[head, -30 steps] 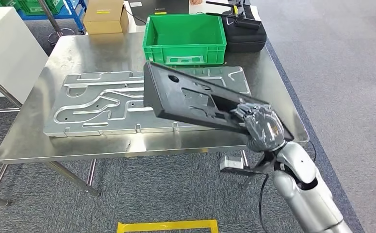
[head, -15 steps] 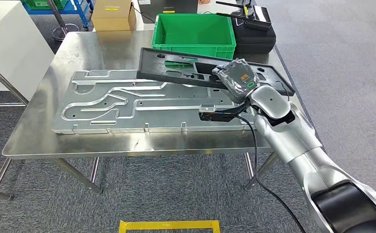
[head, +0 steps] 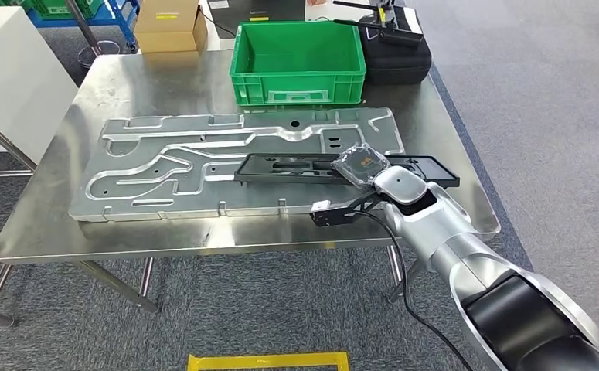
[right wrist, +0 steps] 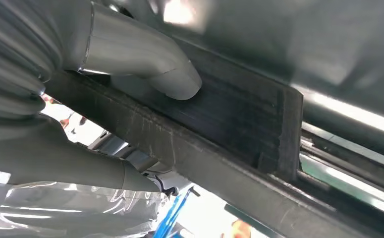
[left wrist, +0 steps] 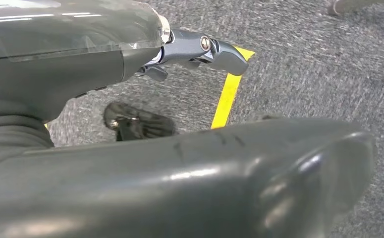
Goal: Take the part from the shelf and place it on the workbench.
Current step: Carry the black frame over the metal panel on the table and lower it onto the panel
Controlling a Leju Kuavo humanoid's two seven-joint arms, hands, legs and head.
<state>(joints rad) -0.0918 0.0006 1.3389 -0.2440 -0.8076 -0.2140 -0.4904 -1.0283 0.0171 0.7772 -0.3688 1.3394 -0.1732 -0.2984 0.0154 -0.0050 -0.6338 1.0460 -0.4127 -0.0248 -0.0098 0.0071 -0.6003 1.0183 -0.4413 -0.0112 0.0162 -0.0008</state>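
The part [head: 296, 166] is a long black flat panel with cut-outs. It lies nearly level and low over the right front of the steel workbench [head: 165, 85], across the ribbed aluminium plate [head: 165, 166]. My right hand [head: 360, 164] grips the panel toward its right end. In the right wrist view the thumb [right wrist: 145, 64] presses on the panel's dark face [right wrist: 239, 114], with the other fingers under its edge. My left hand [left wrist: 81, 59] hangs over grey carpet, holding nothing, its fingers apart.
A green crate [head: 296, 50] stands at the back of the bench, with a black case [head: 393, 54] to its right. A cardboard box [head: 166, 23] and a white cabinet [head: 10, 69] stand beyond and left. Yellow floor tape [head: 269, 360] lies in front.
The right hand has brought the panel down from a steep tilt above the bench to nearly flat on the plate, still gripping it. The camera view has shifted slightly.
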